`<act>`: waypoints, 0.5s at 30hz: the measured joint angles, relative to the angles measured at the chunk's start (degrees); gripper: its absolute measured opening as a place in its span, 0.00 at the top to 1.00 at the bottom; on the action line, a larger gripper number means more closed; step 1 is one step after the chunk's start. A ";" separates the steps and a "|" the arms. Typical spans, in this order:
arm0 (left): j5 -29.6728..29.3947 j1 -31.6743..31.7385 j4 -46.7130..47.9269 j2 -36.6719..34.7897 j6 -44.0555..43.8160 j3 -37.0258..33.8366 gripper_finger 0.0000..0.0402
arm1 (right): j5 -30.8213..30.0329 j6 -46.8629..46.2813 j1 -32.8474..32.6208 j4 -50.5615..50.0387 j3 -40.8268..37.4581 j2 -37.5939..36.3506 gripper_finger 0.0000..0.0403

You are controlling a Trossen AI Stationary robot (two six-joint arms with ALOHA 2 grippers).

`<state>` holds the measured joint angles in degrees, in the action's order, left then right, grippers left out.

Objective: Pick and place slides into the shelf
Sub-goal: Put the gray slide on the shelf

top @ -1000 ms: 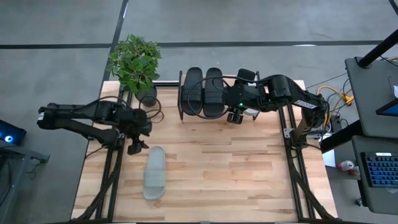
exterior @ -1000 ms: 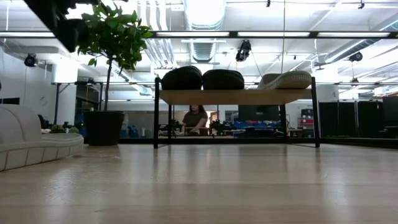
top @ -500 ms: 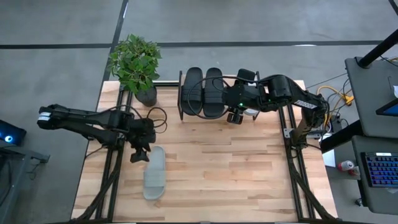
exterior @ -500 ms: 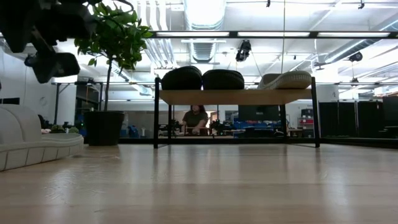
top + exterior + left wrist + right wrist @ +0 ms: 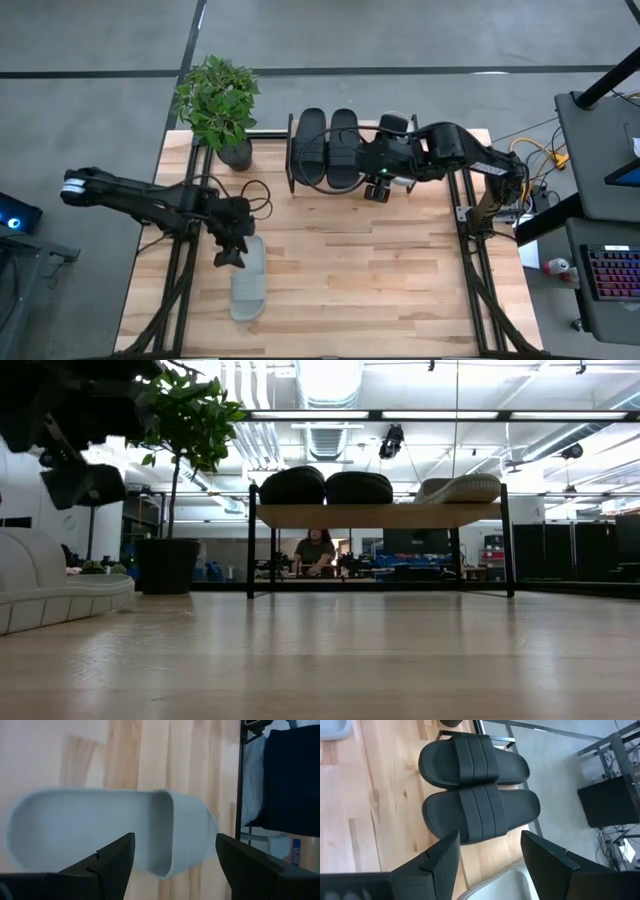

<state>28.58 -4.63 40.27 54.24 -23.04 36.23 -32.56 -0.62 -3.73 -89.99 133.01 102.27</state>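
Note:
One pale slide (image 5: pixel 248 285) lies sole-down on the table's left part, also seen large in the left wrist view (image 5: pixel 100 827) and at the left edge of the low view (image 5: pixel 50 585). My left gripper (image 5: pixel 231 260) hovers open just above the slide's far end, touching nothing. On the shelf (image 5: pixel 375 515) rest two black slides (image 5: pixel 312 148) (image 5: pixel 343 148) and another pale slide (image 5: pixel 460 488). My right gripper (image 5: pixel 490 865) hangs open above the shelf's right part.
A potted plant (image 5: pixel 218 105) stands at the table's far left corner, beside the shelf. The bare wooden tabletop (image 5: pixel 380 270) spreads over the middle and right. Beyond the table a person (image 5: pixel 313 552) sits far off in the room.
My left gripper has sunk and gone toward the table's near edge, tipping as it went, and now stands low over the far end of the pale slide on the table. Its fingers stay open. The slide has not moved.

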 joint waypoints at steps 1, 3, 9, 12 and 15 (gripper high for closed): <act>0.30 -0.30 -0.29 0.00 -0.54 -0.65 0.35 | 0.00 -0.01 0.00 -0.01 -0.36 -0.01 0.50; 0.99 -0.98 -0.84 0.17 -0.81 -1.47 0.35 | 0.00 -0.25 0.00 -0.01 -1.08 0.01 0.50; 1.20 -2.89 -5.02 0.13 -3.98 -4.18 0.35 | -0.01 -0.79 0.00 -0.01 -3.20 0.01 0.50; 1.22 -3.88 -7.54 0.62 -5.21 -4.72 0.35 | -0.02 -0.92 0.00 0.12 -4.03 0.01 0.50; 1.19 -4.89 -8.87 1.49 -5.85 -4.72 0.35 | -0.02 -1.26 0.00 0.22 -4.46 0.01 0.50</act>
<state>29.77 -9.51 31.40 55.73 -28.90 31.51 -32.58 -1.88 -3.73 -89.76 128.55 102.28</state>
